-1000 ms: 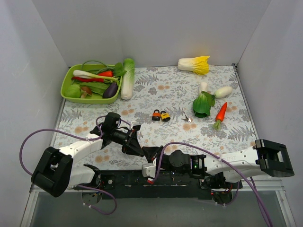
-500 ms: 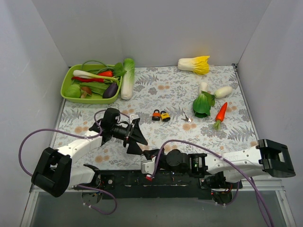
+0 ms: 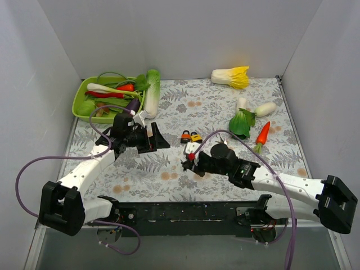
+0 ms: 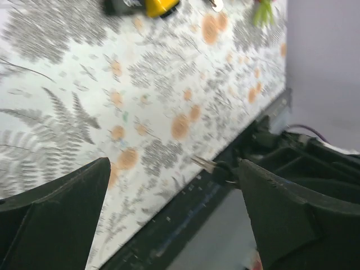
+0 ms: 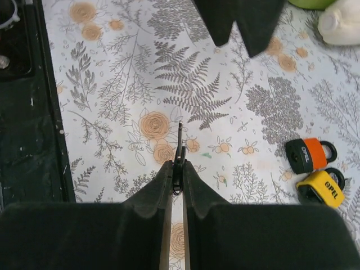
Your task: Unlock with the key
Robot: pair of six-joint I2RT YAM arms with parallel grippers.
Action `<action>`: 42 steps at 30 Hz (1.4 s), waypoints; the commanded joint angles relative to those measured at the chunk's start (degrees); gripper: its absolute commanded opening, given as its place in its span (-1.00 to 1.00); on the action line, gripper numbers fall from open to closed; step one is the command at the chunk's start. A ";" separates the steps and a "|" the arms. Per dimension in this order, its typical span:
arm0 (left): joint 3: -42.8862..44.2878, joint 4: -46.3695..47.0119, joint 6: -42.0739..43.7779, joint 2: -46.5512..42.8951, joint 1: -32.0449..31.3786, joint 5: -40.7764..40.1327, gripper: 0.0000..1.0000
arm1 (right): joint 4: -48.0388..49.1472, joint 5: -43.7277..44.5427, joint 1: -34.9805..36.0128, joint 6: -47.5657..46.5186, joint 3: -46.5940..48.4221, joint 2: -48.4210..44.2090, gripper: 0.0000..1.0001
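Two small padlocks lie side by side mid-table, one orange (image 3: 185,136) and one yellow (image 3: 196,137). The right wrist view shows the orange padlock (image 5: 306,156) and the yellow padlock (image 5: 320,187) to the right of my fingers. My right gripper (image 3: 187,162) (image 5: 178,169) is shut on a thin key (image 5: 180,147), whose blade sticks out past the fingertips, well above the cloth and short of the locks. My left gripper (image 3: 152,139) (image 4: 174,214) hangs wide open to the left of the locks, holding nothing. In its view, the key (image 4: 205,163) shows at the near table edge.
A silver bunch of keys (image 3: 222,140) lies right of the locks. A green tray (image 3: 80,94) of vegetables sits at the back left with a long cabbage (image 3: 152,93) beside it. Bok choy (image 3: 242,124), a carrot (image 3: 262,135), radishes (image 3: 264,108) and a yellow cabbage (image 3: 232,77) lie at the right.
My left gripper has opened and drawn away from the right gripper towards the back. The right gripper has swung out from the near edge over the cloth with the key.
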 commanded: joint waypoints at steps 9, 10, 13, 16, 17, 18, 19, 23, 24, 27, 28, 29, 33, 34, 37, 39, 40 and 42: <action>9.78 1.02 2.98 12.67 -14.98 -36.88 0.84 | 4.86 -19.02 -30.16 25.88 -2.41 -4.51 -0.97; 11.61 1.10 2.20 13.99 -15.34 -37.76 0.82 | 4.86 -18.94 -31.22 26.06 -2.41 -4.86 -0.97; 14.87 0.32 2.10 20.05 -16.92 -42.24 0.78 | 4.69 -18.59 -34.03 26.41 -2.49 -6.71 -0.97; 19.62 -1.17 2.19 25.84 -17.80 -43.48 0.72 | 4.60 -18.24 -35.00 27.02 -2.93 -7.77 -0.97; 21.63 -1.53 2.36 27.17 -18.06 -43.74 0.71 | 4.60 -18.32 -35.18 27.20 -3.11 -8.12 -0.97; 22.43 -1.79 2.45 28.23 -18.41 -43.57 0.70 | 4.77 -18.41 -35.27 27.38 -3.28 -8.29 -0.97; 23.40 -2.32 2.63 30.41 -18.59 -43.22 0.68 | 4.86 -18.41 -35.27 27.81 -3.81 -8.38 -0.97; 26.66 -2.94 2.80 34.20 -19.91 -45.14 0.64 | 6.27 -18.41 -35.53 29.22 -5.04 -8.65 -0.97; 28.23 -3.20 3.24 34.91 -20.61 -45.76 0.64 | 6.44 -18.32 -35.62 29.57 -5.30 -8.73 -0.97; 30.78 -5.22 4.20 37.99 -22.27 -49.01 0.62 | 7.85 -18.67 -35.71 30.28 -5.92 -8.74 -0.97; 32.45 -6.44 4.47 38.87 -22.80 -49.63 0.63 | 8.03 -18.67 -35.71 30.37 -5.92 -8.74 -0.97; 32.98 -7.06 4.56 39.66 -23.07 -50.07 0.63 | 8.37 -18.67 -35.80 30.54 -6.18 -8.65 -0.97; 34.66 -8.65 4.65 42.30 -24.13 -50.52 0.68 | 8.99 -18.67 -35.97 30.72 -6.27 -8.30 -0.97; 34.83 -8.65 4.65 42.65 -24.13 -50.51 0.72 | 9.17 -18.67 -36.06 30.81 -6.27 -8.30 -0.97; 35.62 -8.65 4.65 44.41 -24.39 -49.99 0.75 | 10.22 -18.59 -35.97 31.51 -6.71 -8.21 -0.97; 36.59 -8.91 4.74 45.37 -24.48 -49.90 0.72 | 10.92 -18.59 -36.06 31.69 -6.98 -8.30 -0.97; 36.77 -9.35 4.48 45.99 -24.48 -50.68 0.69 | 11.01 -18.59 -36.06 31.77 -7.15 -8.38 -0.97; 37.21 -9.62 4.21 46.34 -24.57 -51.65 0.67 | 11.10 -18.41 -36.15 31.78 -7.24 -8.47 -0.97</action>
